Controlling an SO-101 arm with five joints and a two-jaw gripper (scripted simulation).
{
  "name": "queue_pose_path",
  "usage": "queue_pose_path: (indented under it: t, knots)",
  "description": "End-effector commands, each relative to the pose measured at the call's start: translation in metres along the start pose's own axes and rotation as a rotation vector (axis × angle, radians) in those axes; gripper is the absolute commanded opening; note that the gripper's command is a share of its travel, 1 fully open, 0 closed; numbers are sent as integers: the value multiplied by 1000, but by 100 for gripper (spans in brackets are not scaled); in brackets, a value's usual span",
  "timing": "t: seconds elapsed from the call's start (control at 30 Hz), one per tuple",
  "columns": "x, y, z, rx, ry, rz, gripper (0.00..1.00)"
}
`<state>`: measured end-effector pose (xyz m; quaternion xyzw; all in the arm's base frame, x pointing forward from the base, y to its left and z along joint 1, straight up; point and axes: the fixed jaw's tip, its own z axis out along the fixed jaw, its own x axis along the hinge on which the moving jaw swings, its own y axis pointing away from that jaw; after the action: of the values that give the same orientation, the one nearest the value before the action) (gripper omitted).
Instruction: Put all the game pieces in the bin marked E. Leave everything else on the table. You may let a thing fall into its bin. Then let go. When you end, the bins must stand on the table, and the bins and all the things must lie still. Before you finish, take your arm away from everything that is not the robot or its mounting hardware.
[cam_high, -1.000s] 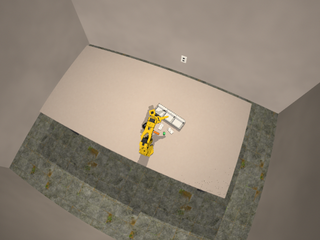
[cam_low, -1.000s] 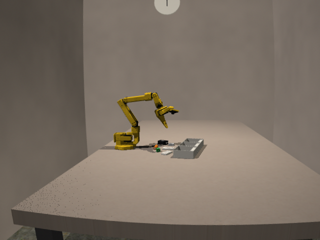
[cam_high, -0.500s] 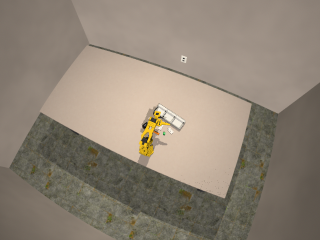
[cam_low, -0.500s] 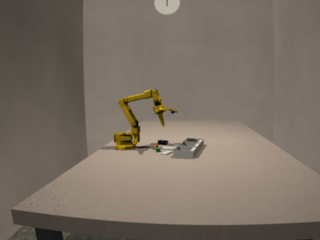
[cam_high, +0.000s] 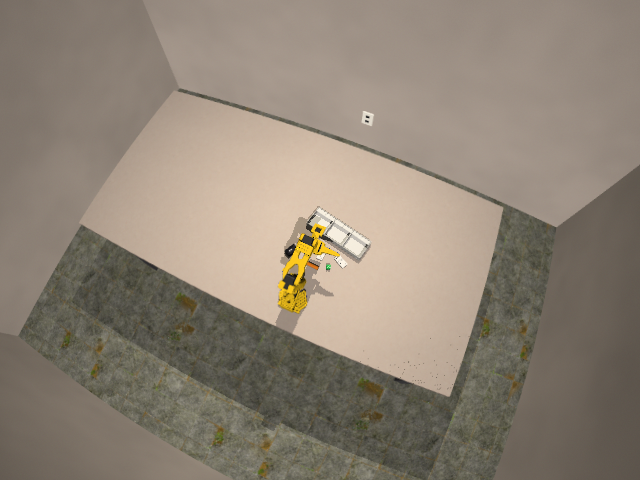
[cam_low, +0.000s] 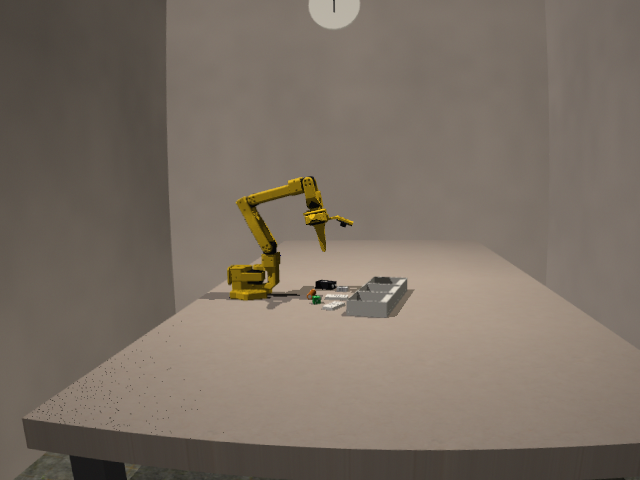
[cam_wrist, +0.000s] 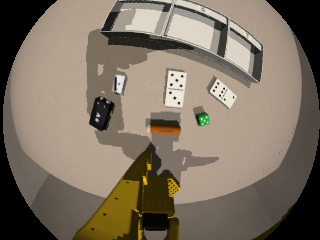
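Observation:
Two white dominoes (cam_wrist: 175, 88) (cam_wrist: 223, 92) and a small green die (cam_wrist: 202, 119) (cam_high: 328, 266) (cam_low: 316, 299) lie on the table in front of a grey three-compartment bin (cam_wrist: 200, 43) (cam_high: 343, 223) (cam_low: 368, 308). I cannot read the bin's marks. One domino also shows in the top view (cam_high: 340, 261) and in the exterior view (cam_low: 333, 305). My gripper (cam_low: 337, 236) (cam_high: 326, 251) is open and empty. It hangs high above the pieces, its fixed finger pointing down over the orange thing (cam_wrist: 166, 128).
A black boxy object (cam_wrist: 102, 114) (cam_low: 325, 284) (cam_high: 289, 251) and a small white item (cam_wrist: 119, 83) lie to the left of the dominoes. The orange thing (cam_low: 311, 293) lies next to the die. The arm's base (cam_low: 248, 281) stands to the left of them in the exterior view.

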<state>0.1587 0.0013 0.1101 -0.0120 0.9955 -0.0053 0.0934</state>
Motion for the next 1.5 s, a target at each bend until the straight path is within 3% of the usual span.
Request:
queue_pose_path:
  t: [0.0, 0.13, 0.17, 0.87, 1.2, 1.27, 1.47]
  knots:
    - [-3, -1, -5, 2, -25, 24, 100]
    - [-3, -1, -5, 2, -25, 24, 100]
    - [-8, -3, -10, 5, -58, 41, 100]
    - [-10, -4, -10, 7, -57, 44, 100]
    - [-46, -26, -7, 43, -165, 83, 100]
    - [-46, -26, -7, 43, -165, 83, 100]
    - [-71, -47, -5, 79, -242, 110, 100]
